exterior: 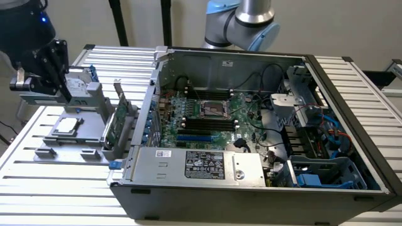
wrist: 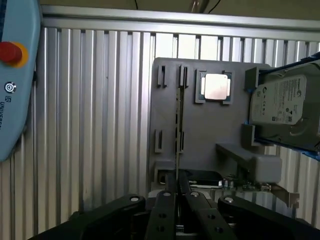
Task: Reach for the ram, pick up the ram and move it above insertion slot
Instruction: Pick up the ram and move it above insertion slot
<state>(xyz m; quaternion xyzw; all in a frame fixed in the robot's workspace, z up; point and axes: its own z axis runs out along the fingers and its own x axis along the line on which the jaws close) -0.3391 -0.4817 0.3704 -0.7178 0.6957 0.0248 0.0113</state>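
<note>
The tool point(wrist: 177, 186) hangs over the near edge of the grey holder point(wrist: 205, 130). It is nearly shut, and I see the ram in its grip. The ram point(wrist: 178, 120) hangs from the tool's fingers, lifted above the holder, and runs away from the tool along the holder's length. I'd judge the reach is done, with the ram gripped and lifted. To do it well, the tool should now carry the stick to above the slot. On the holder sit a processor chip point(wrist: 216, 86) and a hard drive point(wrist: 282, 107), which leans over one side. A bigger green card point(exterior: 118, 120) stands at the holder's edge. The holder rests on a ribbed metal worktop point(wrist: 100, 125). Beyond the green card lies the open computer case point(exterior: 351, 94), with its memory slots point(exterior: 210, 123) bare. A pale blue control pad point(wrist: 15, 75) lies well off the holder's other side.
</note>
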